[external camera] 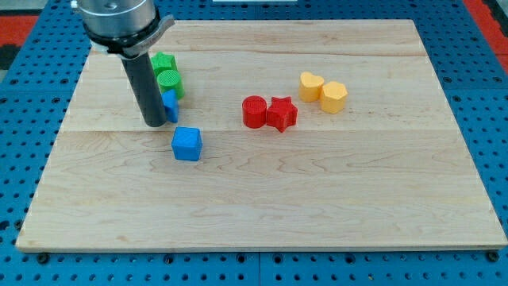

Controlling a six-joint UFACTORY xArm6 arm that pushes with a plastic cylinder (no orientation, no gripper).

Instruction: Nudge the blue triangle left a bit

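Observation:
The blue triangle (171, 104) lies near the view's upper left, mostly hidden behind the dark rod; only its right edge shows. My tip (155, 124) rests on the board right against the triangle's left side. A blue cube (187, 144) sits just below and to the right of the tip. Two green blocks, a star-like one (163, 63) and a round one (170, 82), stand directly above the triangle, close to the rod.
A red cylinder (254, 111) and a red star (281, 114) touch at the board's middle. A yellow heart (310, 85) and a yellow hexagon-like block (334, 97) sit to their upper right. The wooden board (317, 206) lies on a blue pegboard.

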